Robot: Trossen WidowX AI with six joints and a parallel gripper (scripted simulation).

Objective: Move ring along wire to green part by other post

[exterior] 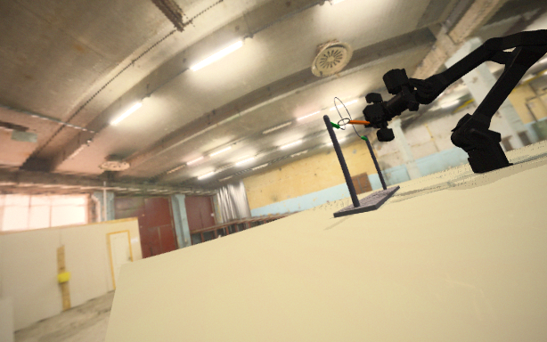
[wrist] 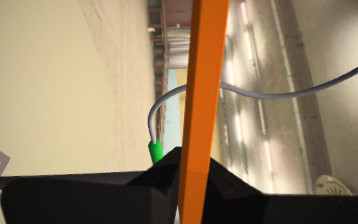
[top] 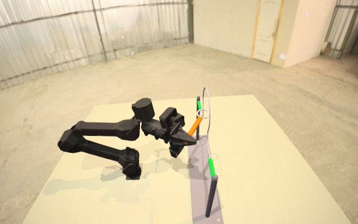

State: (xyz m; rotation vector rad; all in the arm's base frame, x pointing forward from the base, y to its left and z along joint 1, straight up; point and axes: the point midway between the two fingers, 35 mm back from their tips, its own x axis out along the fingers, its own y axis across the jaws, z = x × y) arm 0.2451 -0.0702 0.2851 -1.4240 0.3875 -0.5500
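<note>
The gripper (top: pixel 190 142) is clamping the orange handle (top: pixel 195 126); the top view is showing the ring (top: pixel 203 114) beside the far post (top: pixel 198 122), while the wrist view is showing handle and wire (wrist: pixel 280 94).

1. This is a big industrial hall or warehouse: corrugated metal walls (top: pixel 87 32) stand at ten o'clock.
2. A bare concrete floor (top: pixel 163 73) spreads around the tabletop (top: pixel 262 163).
3. Overhead run strip lights (exterior: pixel 216 55), a round ceiling vent (exterior: pixel 331 58), and red doors (exterior: pixel 156 224) stand far back.
</note>
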